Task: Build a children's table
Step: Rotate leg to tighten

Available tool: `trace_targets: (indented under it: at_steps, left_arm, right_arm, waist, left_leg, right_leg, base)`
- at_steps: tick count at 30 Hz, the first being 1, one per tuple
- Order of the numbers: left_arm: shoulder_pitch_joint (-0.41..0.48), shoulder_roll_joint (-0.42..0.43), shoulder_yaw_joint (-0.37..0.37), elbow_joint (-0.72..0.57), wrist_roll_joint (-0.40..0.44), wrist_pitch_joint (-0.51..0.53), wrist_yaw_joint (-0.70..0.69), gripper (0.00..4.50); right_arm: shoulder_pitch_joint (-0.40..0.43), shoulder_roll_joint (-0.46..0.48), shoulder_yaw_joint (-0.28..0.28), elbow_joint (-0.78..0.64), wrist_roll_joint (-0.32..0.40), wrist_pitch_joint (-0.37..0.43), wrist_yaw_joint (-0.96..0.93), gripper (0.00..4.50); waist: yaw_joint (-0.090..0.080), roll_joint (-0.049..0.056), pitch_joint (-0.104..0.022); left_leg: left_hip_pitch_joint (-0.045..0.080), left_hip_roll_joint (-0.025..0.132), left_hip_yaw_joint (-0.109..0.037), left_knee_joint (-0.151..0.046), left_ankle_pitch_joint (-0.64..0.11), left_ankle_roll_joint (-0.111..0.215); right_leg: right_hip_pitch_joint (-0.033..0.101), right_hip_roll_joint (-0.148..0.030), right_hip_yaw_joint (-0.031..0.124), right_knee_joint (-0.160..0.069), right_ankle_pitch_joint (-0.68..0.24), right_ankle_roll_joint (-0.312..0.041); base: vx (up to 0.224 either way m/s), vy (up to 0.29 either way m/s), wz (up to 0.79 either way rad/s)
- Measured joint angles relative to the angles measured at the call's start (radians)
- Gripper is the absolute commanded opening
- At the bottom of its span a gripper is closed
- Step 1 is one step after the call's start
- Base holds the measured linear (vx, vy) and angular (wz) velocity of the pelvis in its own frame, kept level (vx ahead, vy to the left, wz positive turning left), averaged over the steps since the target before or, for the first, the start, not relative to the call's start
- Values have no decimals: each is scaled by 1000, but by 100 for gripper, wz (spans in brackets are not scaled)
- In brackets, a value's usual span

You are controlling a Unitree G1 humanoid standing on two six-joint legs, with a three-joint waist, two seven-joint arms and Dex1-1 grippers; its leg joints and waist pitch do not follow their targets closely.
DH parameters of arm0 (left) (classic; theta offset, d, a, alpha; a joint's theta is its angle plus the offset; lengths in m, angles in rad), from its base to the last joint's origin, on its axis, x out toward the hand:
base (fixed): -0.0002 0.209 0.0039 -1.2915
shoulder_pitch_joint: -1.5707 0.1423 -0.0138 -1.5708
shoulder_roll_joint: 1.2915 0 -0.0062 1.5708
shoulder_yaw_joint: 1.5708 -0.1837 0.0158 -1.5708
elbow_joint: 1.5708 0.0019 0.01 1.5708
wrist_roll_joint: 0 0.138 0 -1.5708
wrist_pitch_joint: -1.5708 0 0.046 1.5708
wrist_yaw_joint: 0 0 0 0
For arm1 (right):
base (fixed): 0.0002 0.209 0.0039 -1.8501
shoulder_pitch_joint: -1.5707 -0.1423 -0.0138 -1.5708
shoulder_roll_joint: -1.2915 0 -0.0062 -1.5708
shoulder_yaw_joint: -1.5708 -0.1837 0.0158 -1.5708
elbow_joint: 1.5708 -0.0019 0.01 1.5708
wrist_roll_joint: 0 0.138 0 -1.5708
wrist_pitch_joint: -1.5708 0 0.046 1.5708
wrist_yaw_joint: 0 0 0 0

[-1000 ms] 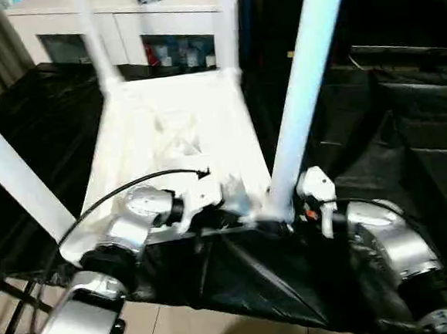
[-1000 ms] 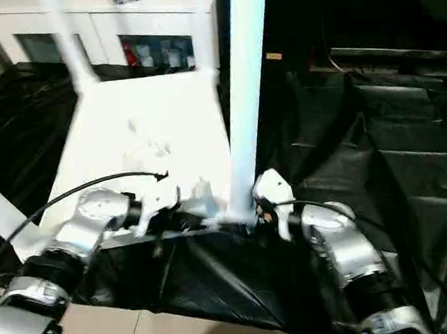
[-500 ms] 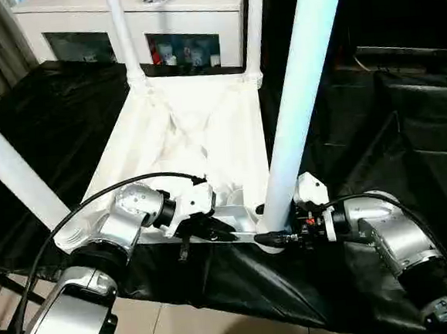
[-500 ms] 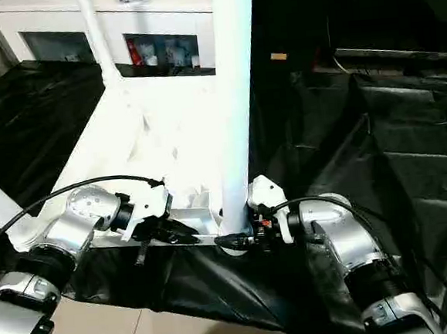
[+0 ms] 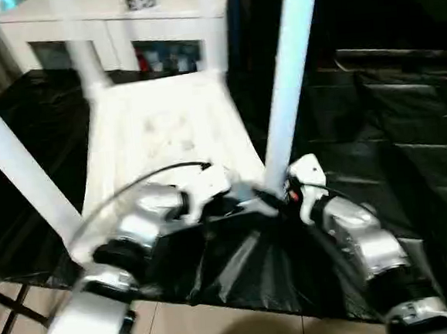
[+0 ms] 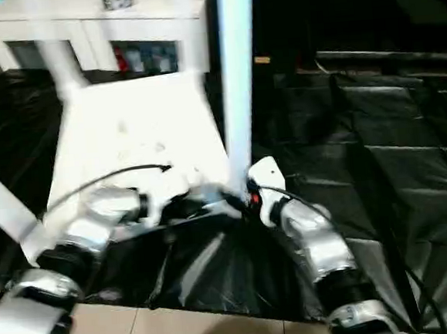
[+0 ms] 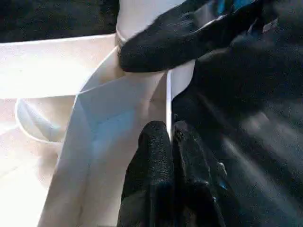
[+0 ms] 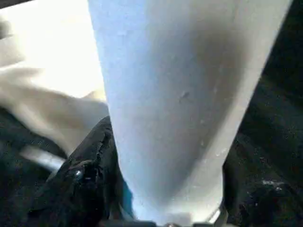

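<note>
Upturned white tabletop (image 5: 166,125) on black sheeting (image 5: 392,146), four tube legs up. Left gripper (image 7: 170,137) clenched on the near raised rim (image 7: 166,101), close to the near-right corner. Right gripper (image 8: 165,208) grasping the near-right leg (image 5: 283,93) at its socket. Open sheeting right; white cabinet (image 5: 111,21) far.

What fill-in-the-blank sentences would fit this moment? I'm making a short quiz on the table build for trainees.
1. The tabletop lies upside down on a ____ sheet.
2. The left gripper is pinched on the tabletop's ____.
3. The right gripper has its fingers around the base of a white ____, which stands upright.
Missing words: black; rim; leg
</note>
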Motion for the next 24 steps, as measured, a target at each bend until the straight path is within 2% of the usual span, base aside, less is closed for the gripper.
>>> trace_targets:
  at_steps: [2,3,5,7,9,11,13,19,22,24]
  left_arm:
    - [9,-14,0,-16,6,21,31,0]
    - [13,-15,0,-25,8,25,37,0]
    - [19,-17,-1,-39,13,28,40,0]
    - [20,-22,-5,-45,16,27,40,0]
    - [24,-26,-10,-55,18,24,38,0]
    - [28,-22,-15,-63,18,6,13,0]
    - [31,-12,-17,-73,16,-3,-9,0]
    - [46,72,-28,-73,-39,-84,-194,0]
    - [47,101,-28,-64,-53,-111,-265,0]
    - [47,115,-29,-58,-60,-126,-311,0]
  right_arm:
    - [0,28,-8,1,-16,0,-68,265]
    - [1,33,-9,1,-19,-5,-80,300]
    - [7,36,-9,1,-28,-24,-89,335]
    - [7,36,-9,4,-45,-31,-91,337]
    - [7,29,-9,3,-47,-34,-83,370]
    - [7,-11,2,-4,-34,-40,-1,384]
    - [9,-32,10,-13,-18,-42,57,384]
    - [55,-180,83,-120,53,3,403,384]
    - [58,-209,100,-139,73,19,513,384]
    - [57,-230,113,-145,89,25,584,368]
  waist:
    - [-1,3,-2]
    - [-1,3,-3]
    - [-1,3,-3]
    - [0,3,-3]
    - [5,4,-3]
    - [10,5,-3]
    - [12,6,-3]
    - [17,6,-3]
    - [19,5,-2]
    - [21,4,-2]
  left_leg:
    - [0,0,0,0,0,0]
    - [0,0,0,0,0,0]
    - [0,0,0,0,0,0]
    - [-1,0,0,0,0,0]
    - [-1,0,0,0,0,0]
    - [-2,-1,0,-1,0,1]
    - [-3,-1,0,-2,0,3]
    - [-4,3,-1,-6,2,9]
    - [-4,4,0,-4,2,8]
    - [-3,5,0,-2,1,8]
  right_leg:
    - [0,0,0,0,0,0]
    - [0,0,0,0,0,0]
    - [0,0,0,0,0,0]
    - [-1,0,0,0,0,0]
    - [0,0,1,0,0,0]
    - [0,0,1,0,-1,2]
    - [-2,0,1,0,-2,4]
    - [-2,2,-4,0,-5,4]
    - [-2,2,-4,0,-5,4]
    - [-2,2,-4,0,-5,4]
  base:
    - [0,0,0]
    - [0,0,0]
    - [0,0,0]
    - [0,0,0]
    - [0,0,0]
    - [0,0,0]
    - [0,0,0]
    - [0,0,0]
    - [0,0,0]
    - [0,0,0]
